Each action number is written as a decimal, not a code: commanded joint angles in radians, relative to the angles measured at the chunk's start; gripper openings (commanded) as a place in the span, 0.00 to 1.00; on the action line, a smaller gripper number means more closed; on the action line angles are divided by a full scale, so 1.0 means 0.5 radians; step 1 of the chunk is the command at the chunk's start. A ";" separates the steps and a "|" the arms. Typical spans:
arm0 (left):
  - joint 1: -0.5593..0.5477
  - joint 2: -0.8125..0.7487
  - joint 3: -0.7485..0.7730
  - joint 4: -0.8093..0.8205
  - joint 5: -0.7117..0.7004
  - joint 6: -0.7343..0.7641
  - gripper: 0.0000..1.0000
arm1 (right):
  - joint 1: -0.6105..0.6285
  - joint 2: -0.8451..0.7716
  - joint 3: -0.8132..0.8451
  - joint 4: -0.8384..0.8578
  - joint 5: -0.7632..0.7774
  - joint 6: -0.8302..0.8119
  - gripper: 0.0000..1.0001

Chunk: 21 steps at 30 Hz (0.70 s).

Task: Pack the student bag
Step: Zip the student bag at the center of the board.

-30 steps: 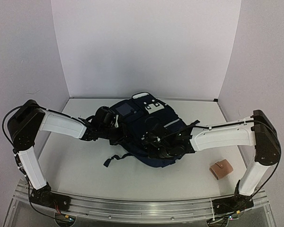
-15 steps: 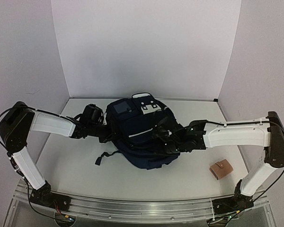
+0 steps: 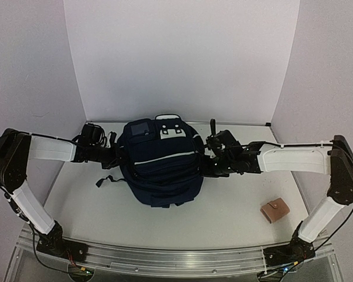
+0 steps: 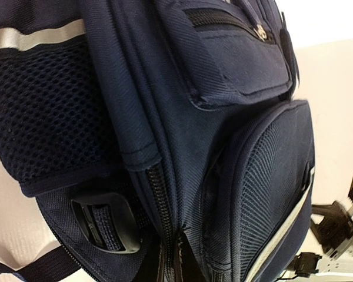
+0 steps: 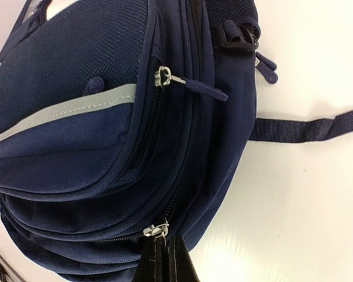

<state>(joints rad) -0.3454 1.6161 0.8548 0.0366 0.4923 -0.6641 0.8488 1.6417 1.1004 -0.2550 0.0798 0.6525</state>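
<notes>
The student bag (image 3: 162, 167), dark navy with white reflective stripes and white patches at the top, stands in the middle of the table with its front facing the camera. My left gripper (image 3: 116, 157) is at its left side. In the left wrist view the bag (image 4: 165, 106) fills the frame, and my left gripper (image 4: 173, 261) is shut on its fabric beside a zipper seam. My right gripper (image 3: 207, 166) is at the bag's right side. In the right wrist view my right gripper (image 5: 166, 255) is shut on the pull of a silver zipper slider (image 5: 155, 230) on the bag (image 5: 76, 129).
A small tan wallet (image 3: 275, 210) lies on the table at the front right, apart from the bag. A dark strap (image 3: 109, 180) trails off the bag's left side, and another strap (image 5: 306, 128) lies flat on the table. White walls close in the back and sides.
The bag has shifted to the left and turned more upright and square to the camera. Both grippers have moved back and apart, to opposite sides of the bag.
</notes>
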 commanded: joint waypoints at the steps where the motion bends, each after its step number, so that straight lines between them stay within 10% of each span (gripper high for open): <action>1: 0.137 -0.137 0.221 -0.270 -0.262 0.300 0.09 | -0.099 -0.101 -0.032 0.121 -0.019 -0.231 0.00; 8: -0.120 -0.469 0.398 -0.577 -0.832 0.640 0.73 | -0.099 -0.237 -0.156 0.304 -0.138 -0.275 0.00; 21: -0.891 -0.110 0.666 -0.327 -0.880 1.437 0.75 | -0.099 -0.234 -0.276 0.491 -0.202 -0.165 0.00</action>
<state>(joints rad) -0.7167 1.4614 1.1032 -0.1812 0.0917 -0.1083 0.8027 1.5669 0.9713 -0.0618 -0.0185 0.5526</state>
